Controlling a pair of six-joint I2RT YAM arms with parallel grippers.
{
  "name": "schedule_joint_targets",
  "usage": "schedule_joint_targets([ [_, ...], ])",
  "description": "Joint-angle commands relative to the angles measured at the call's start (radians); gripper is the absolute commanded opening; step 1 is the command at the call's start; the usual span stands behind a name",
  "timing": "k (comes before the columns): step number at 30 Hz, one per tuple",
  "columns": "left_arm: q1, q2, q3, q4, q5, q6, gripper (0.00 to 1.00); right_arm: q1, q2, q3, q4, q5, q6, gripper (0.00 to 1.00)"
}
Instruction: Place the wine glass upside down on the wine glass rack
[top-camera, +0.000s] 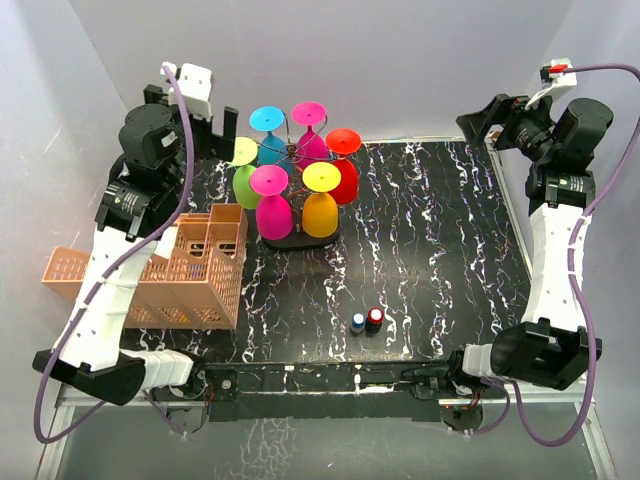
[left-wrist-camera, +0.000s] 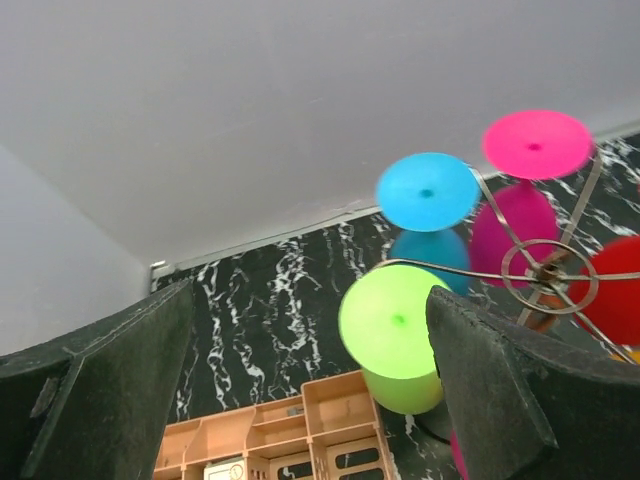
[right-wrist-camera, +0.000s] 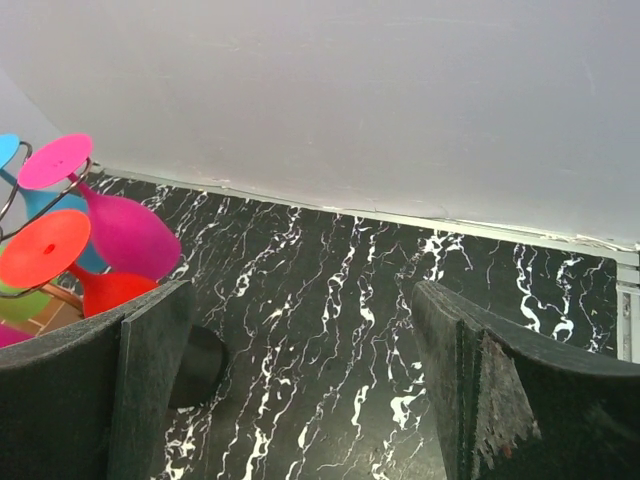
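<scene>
On the rack, six glasses hang inverted; left pincer and right pincer gape empty.

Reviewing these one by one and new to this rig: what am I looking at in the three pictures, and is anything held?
The overhead picture shows two white-and-black robot arms, the left arm and the right arm, bolted at the near edge of a black marbled table. The other two pictures come from cameras on their wrists; the dark slabs are each gripper's fingers. The left gripper and the right gripper are open and hold nothing. On the table stand a thin dark wire wine glass rack hung with six coloured plastic wine glasses, upside down, an orange plastic lattice crate, and two small containers, one blue-capped, one red-capped.
</scene>
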Motion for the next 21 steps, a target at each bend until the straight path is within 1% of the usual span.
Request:
schedule_joint_targets([
  [1, 0.064, -0.082, -0.039, 0.074, -0.104, -0.084, 0.97, 0.019, 0.001, 0.044, 0.005, 0.057, -0.001, 0.98],
  [8, 0.167, -0.155, -0.154, 0.099, -0.099, -0.125, 0.97, 0.153, 0.045, 0.112, -0.073, 0.192, -0.105, 0.98],
  [14, 0.211, -0.192, -0.206, 0.116, -0.095, -0.126, 0.97, 0.244, 0.042, 0.160, -0.154, 0.341, -0.220, 0.98],
  [18, 0.239, -0.221, -0.255, 0.116, -0.057, -0.142, 0.97, 0.255, 0.048, 0.199, -0.262, 0.414, -0.297, 0.98],
  [21, 0.264, -0.234, -0.278, 0.115, -0.021, -0.158, 0.97, 0.255, 0.044, 0.204, -0.315, 0.415, -0.337, 0.98],
])
